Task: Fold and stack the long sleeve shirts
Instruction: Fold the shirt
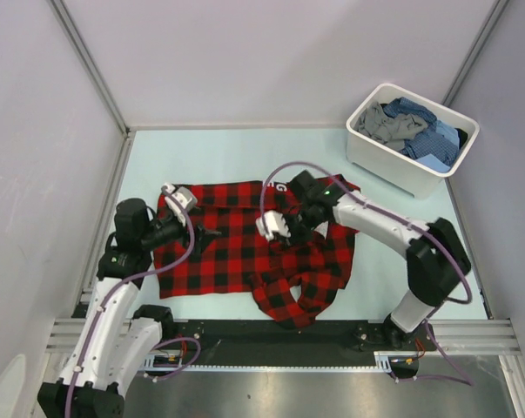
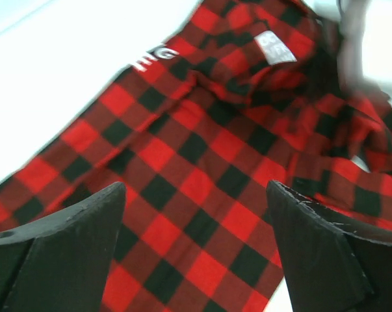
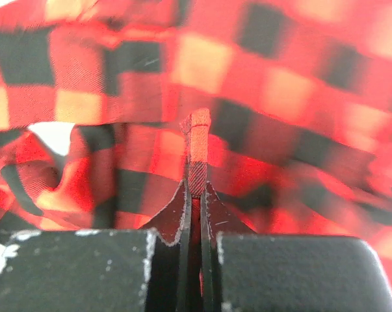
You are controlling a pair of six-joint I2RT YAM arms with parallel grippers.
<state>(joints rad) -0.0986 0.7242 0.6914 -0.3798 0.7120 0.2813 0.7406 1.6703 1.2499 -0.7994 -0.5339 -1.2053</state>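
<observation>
Top view: red-and-black check shirt (image 1: 236,252) spread mid-table (image 1: 218,157) between the arms, right side rumpled; blue and grey shirts (image 1: 419,131) heaped in white tub (image 1: 393,170), far right. Left wrist: left gripper (image 2: 196,192) above the check cloth, fingers wide apart, holding nothing. Right wrist: right gripper (image 3: 194,195) pinched tight on a raised fold of the same shirt.

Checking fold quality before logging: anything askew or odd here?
Yes. The red shirt lies flat on the left arm's side, but its other side is bunched, with a sleeve curled in a loop at the near edge. The right pincer is shut on a pinch of that cloth; the left pincer hangs open.
</observation>
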